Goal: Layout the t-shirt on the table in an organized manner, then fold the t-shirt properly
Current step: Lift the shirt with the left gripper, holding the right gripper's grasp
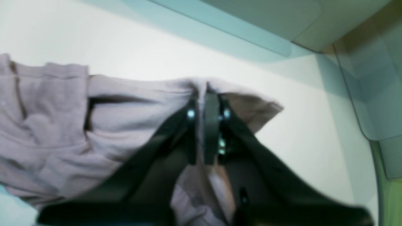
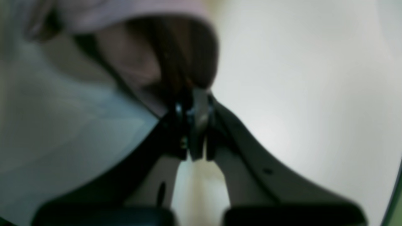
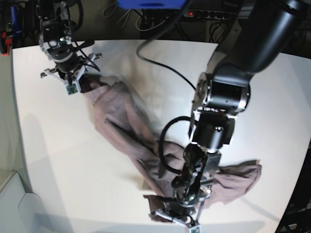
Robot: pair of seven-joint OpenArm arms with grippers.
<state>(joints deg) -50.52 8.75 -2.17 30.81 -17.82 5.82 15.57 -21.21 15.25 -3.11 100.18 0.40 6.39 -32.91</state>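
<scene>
Left wrist view: the left gripper (image 1: 205,94) pinches a fold of the t-shirt (image 1: 62,125), jaws pressed together on cloth.

Right wrist view: the right gripper (image 2: 194,97) pinches the t-shirt (image 2: 150,47) too, though blurred.

Base view: the t-shirt (image 3: 126,136) stretches diagonally across the table (image 3: 58,160), from the far left corner toward the near edge.

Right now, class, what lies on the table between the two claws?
In the base view, only the t-shirt: it runs as a rumpled band across the table from the right claw to the left claw, each shut on it.
</scene>
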